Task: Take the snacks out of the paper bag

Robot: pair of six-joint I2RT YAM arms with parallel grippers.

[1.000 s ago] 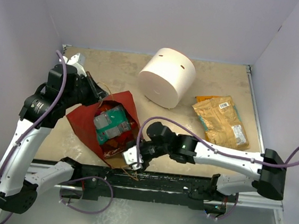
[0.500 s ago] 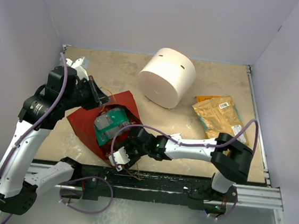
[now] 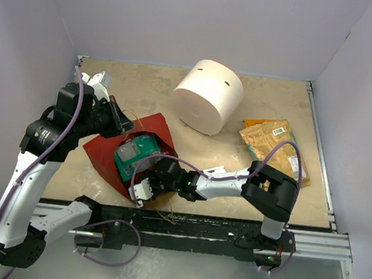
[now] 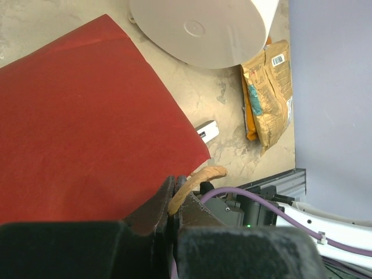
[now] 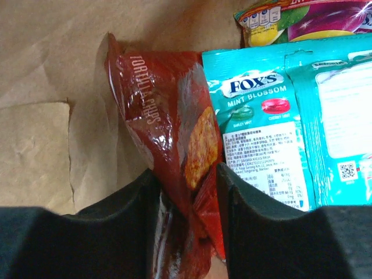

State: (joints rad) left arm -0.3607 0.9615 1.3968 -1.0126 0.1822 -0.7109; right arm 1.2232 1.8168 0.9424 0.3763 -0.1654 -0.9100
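The red paper bag (image 3: 102, 149) lies on its side, mouth toward the near edge; it shows red in the left wrist view (image 4: 87, 116) and brown inside in the right wrist view (image 5: 52, 70). My left gripper (image 3: 117, 120) (image 4: 172, 186) is shut on its twine handle (image 4: 200, 174). My right gripper (image 3: 142, 187) (image 5: 185, 180) is inside the bag, closing on a crumpled red chips packet (image 5: 163, 99). Teal packets (image 5: 261, 133) (image 3: 138, 153) lie beside it, with a yellow and magenta one (image 5: 302, 17) behind. An orange packet (image 3: 275, 149) (image 4: 268, 93) lies on the table at the right.
A big white cylinder (image 3: 207, 95) (image 4: 203, 29) stands behind the bag. A small pale bracket (image 4: 206, 131) lies on the table near the bag's corner. White walls close in the table on three sides; a metal rail runs along the near edge.
My right arm has swung left and pushed its gripper deeper into the bag's mouth. My left gripper has kept hold of the handle, almost still.
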